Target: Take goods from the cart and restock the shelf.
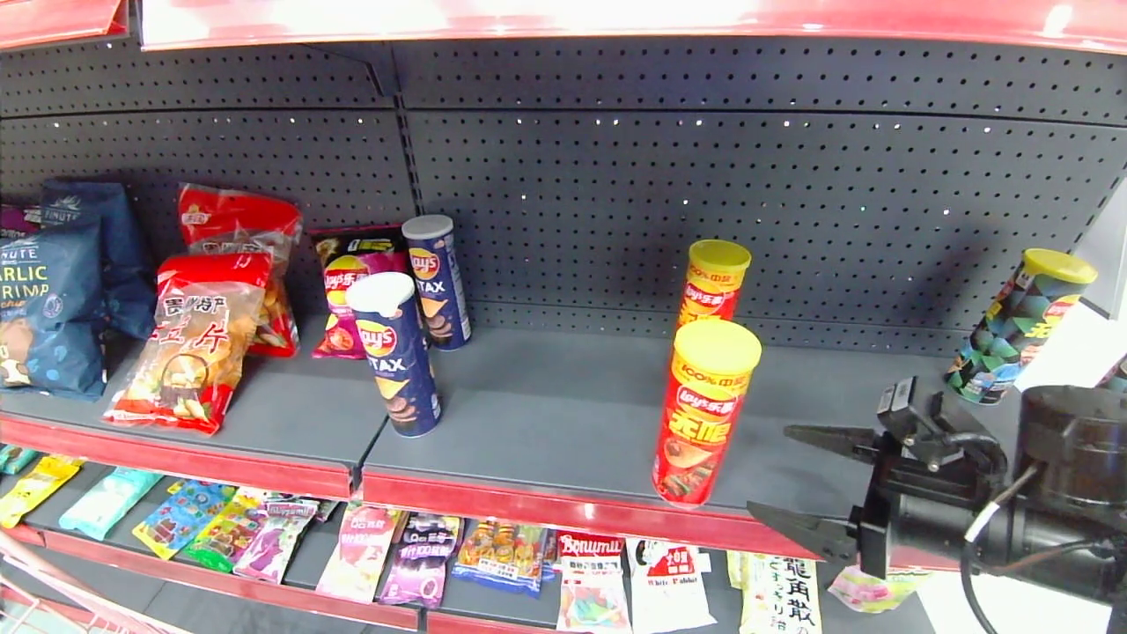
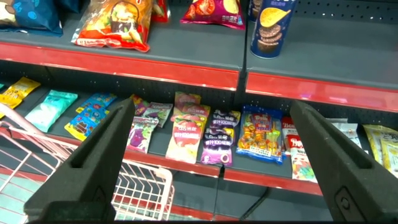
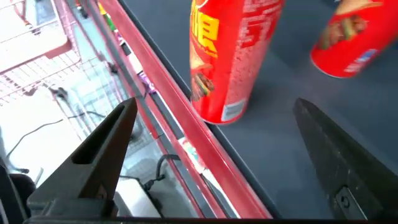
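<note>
Grey shelf (image 1: 546,396) boards with a red front lip run across before me, backed by dark pegboard. Near the edge a red can (image 1: 704,414) stands upright, with a second can (image 1: 715,282) behind it. Just beside the front one, on its right, the right gripper (image 1: 768,470) hangs with fingers spread wide, holding nothing. Lower down, the left gripper (image 2: 212,106) gapes just as wide and empty above the wire cart (image 2: 143,186), facing the candy packets (image 2: 186,134).

Clearance on the shelf (image 1: 546,396).
It lay bare between the front blue canister (image 1: 394,354) and front red canister (image 1: 704,414).
</note>
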Available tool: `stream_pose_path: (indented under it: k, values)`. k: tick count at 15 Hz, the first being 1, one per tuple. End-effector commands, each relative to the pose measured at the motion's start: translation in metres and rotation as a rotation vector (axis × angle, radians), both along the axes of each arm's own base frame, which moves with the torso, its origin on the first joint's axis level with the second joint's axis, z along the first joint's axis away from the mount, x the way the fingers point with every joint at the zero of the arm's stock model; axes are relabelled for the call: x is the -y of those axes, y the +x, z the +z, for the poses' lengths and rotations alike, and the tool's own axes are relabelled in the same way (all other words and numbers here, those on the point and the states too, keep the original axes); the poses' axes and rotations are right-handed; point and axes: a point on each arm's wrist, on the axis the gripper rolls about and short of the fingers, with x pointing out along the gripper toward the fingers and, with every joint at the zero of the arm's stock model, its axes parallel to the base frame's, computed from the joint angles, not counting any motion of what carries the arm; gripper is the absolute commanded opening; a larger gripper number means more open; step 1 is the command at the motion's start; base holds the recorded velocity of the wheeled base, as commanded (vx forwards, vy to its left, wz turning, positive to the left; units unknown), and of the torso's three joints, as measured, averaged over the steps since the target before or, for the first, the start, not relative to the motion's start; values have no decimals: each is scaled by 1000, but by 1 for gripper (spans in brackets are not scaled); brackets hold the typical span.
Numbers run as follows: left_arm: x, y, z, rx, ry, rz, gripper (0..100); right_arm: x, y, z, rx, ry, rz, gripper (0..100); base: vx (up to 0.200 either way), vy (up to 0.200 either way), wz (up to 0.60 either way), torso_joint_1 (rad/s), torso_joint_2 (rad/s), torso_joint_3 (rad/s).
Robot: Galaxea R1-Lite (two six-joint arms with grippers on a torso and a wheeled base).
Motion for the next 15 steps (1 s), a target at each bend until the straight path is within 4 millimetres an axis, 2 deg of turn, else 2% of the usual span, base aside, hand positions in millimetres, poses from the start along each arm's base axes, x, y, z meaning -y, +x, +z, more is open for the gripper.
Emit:
stream_pose_path:
  k: [1,6,10,11,13,15]
  values:
    - [0,0,0,0,-1,-11,100,13,-25,15,80,6,-68,100,0,0,0,0,0,0]
    - [0,-1,-1,11,-2,-19,100,41,-53,50,271,51,-275,100,0,0,0,0,0,0]
    - [0,-1,0,14,-4,-20,100,60,-69,68,391,58,-399,100,0,0,0,0,0,0]
    - [0,-1,1,17,-4,-20,100,66,-79,78,465,58,-451,100,0,0,0,0,0,0]
    - [0,-2,2,25,-4,-20,100,74,-92,90,492,56,-532,100,0,0,0,0,0,0]
    - [0,-2,2,25,-4,-20,100,81,-105,107,426,116,-646,100,0,0,0,0,0,0]
